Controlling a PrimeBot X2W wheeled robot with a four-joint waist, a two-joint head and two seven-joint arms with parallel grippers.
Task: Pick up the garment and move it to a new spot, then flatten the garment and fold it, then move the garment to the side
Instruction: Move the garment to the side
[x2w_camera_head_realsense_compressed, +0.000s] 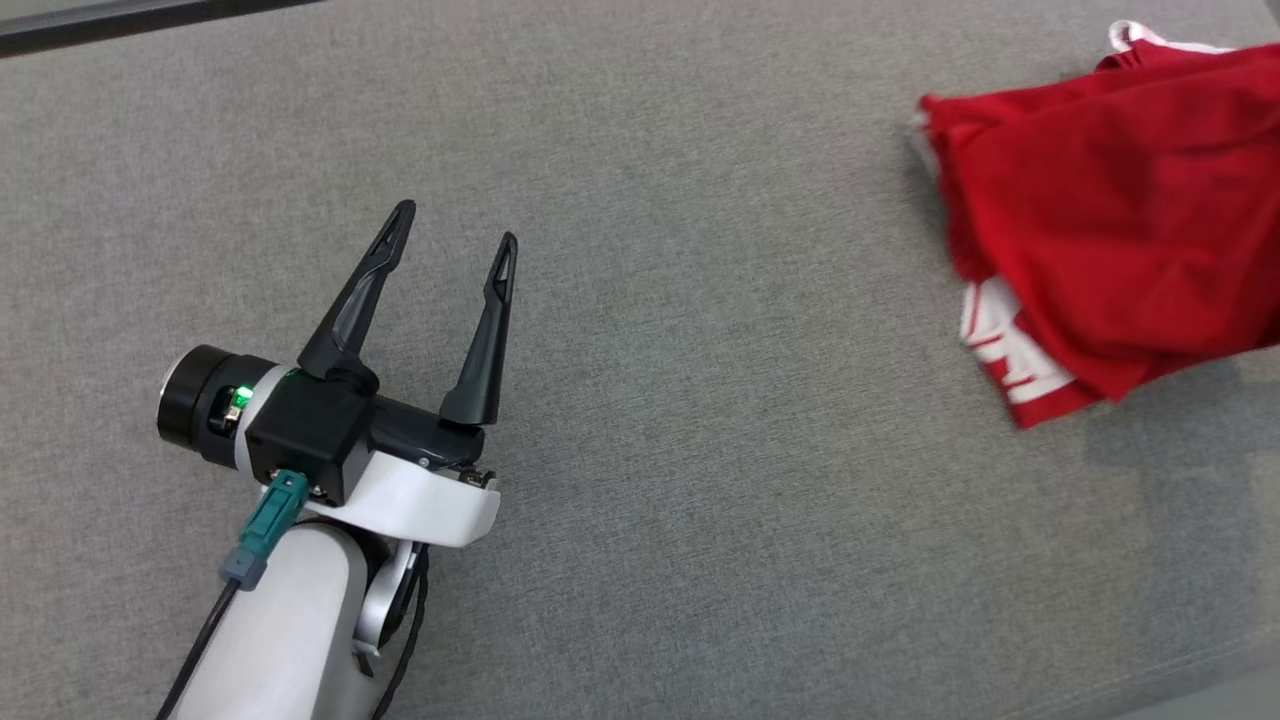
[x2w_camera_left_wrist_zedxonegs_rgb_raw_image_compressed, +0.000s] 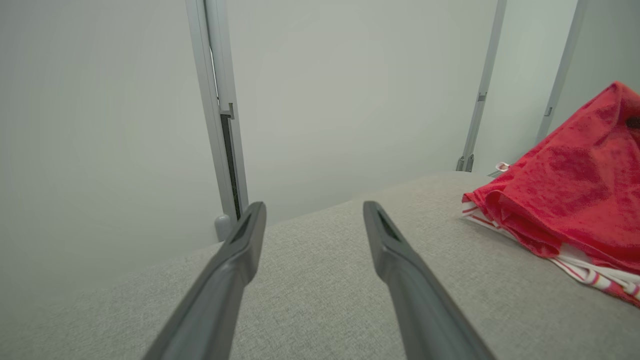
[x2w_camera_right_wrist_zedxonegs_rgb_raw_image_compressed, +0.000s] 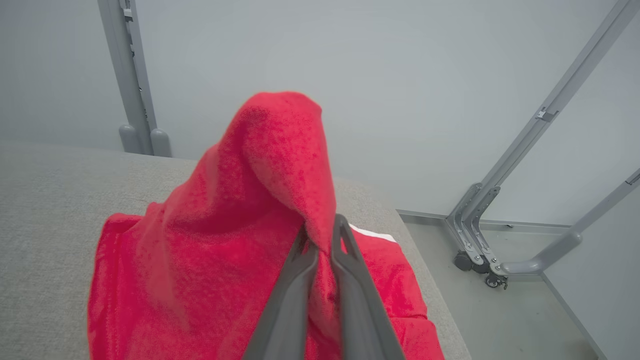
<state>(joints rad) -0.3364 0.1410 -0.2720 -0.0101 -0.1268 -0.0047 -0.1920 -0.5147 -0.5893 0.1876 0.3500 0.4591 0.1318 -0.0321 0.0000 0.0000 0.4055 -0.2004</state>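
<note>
left jaws: two long black tapered prongs, slotted near tips. black boxy wrist block (x2w_camera_head_realsense_compressed: 305, 430), round black knob (x2w_camera_head_realsense_compressed: 190, 390), green LED (x2w_camera_head_realsense_compressed: 241, 397), teal plug (x2w_camera_head_realsense_compressed: 272, 515) + dark cable (x2w_camera_head_realsense_compressed: 195, 650), glossy white forearm (x2w_camera_head_realsense_compressed: 290, 620).

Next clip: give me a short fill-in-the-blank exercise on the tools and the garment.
The left tool stands ___, holding nothing. The right tool is shut on the ___ garment. The garment's stripes are ___. In the head view, the garment lies to the left tool's ___.
Missing: open; red; white; right.
</note>
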